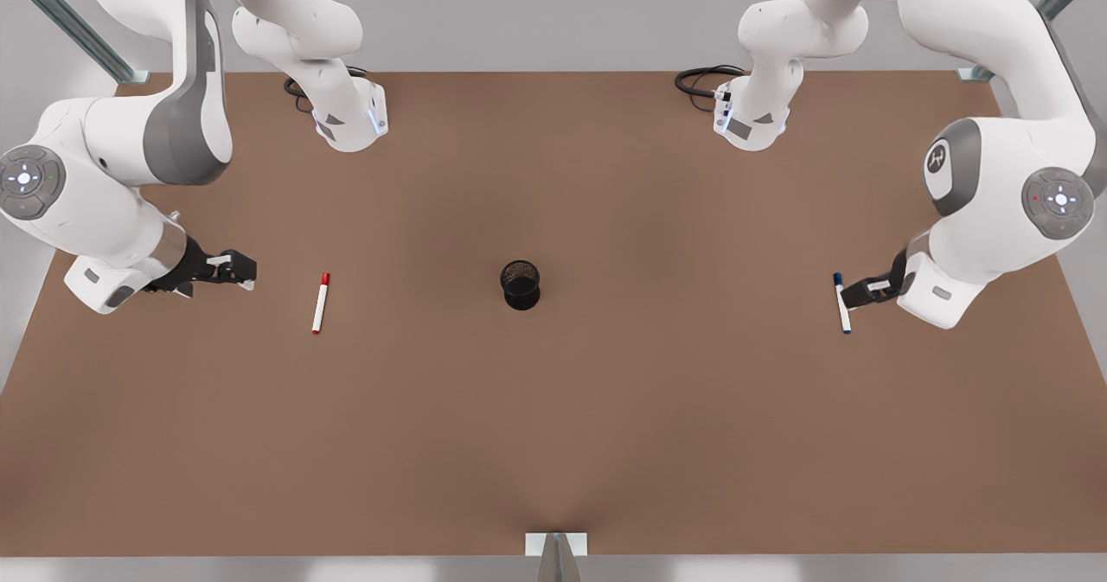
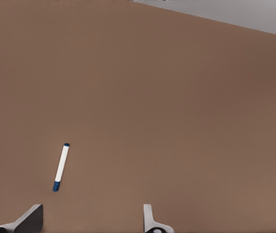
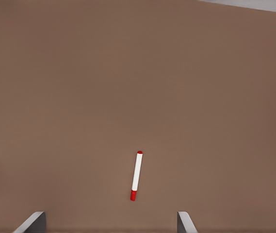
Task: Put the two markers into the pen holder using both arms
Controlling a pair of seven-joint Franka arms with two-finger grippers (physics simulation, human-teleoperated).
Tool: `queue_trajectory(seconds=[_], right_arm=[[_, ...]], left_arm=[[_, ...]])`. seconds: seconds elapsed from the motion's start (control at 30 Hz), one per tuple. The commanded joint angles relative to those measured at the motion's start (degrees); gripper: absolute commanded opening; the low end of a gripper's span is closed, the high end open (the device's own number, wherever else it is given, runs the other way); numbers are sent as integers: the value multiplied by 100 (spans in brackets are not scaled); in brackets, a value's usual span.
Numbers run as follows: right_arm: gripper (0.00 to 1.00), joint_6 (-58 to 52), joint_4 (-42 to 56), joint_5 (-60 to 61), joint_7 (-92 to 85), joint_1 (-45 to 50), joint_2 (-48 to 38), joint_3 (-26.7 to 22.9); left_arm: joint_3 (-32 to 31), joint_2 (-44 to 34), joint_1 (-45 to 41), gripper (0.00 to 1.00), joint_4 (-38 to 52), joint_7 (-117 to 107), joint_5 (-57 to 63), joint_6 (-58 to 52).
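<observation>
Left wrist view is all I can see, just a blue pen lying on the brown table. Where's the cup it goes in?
Observer: The pen holder stands mid-table, to the front view's left of the blue marker and your left end effector.
Operator: Is there another pen?
Observer: Yes, a red marker lies flat to the front view's left of the pen holder.
Operator: Is the other arm grabbing it?
Observer: No. The right end effector is open and apart from it, farther to the front view's left.
</observation>
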Motion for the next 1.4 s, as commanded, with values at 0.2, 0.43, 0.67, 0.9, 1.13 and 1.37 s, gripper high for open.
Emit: queue_trajectory(seconds=[0.2,0.43,0.67,0.9,1.13,1.37], right_arm=[[100,733,8,-36,96,19,169,8],[100,3201,-2020,-71,703,46,495,26],[100,4389,-3885,-71,808,-86,29,78],[100,5268,-4501,-71,782,-297,415,69],[100,5875,-4721,-71,799,-447,978,69],[57,6271,-4844,-71,756,-543,1242,69]], left_arm=[[15,518,259,100,-126,1392,-80,795],[33,817,857,100,-1409,2306,-317,2158],[156,738,1006,100,-2165,3018,-291,2711],[200,729,1252,100,-3027,3519,-291,3608],[375,817,1252,100,-3633,3510,-291,4390],[542,1081,1244,100,-3783,3300,-291,4847]])
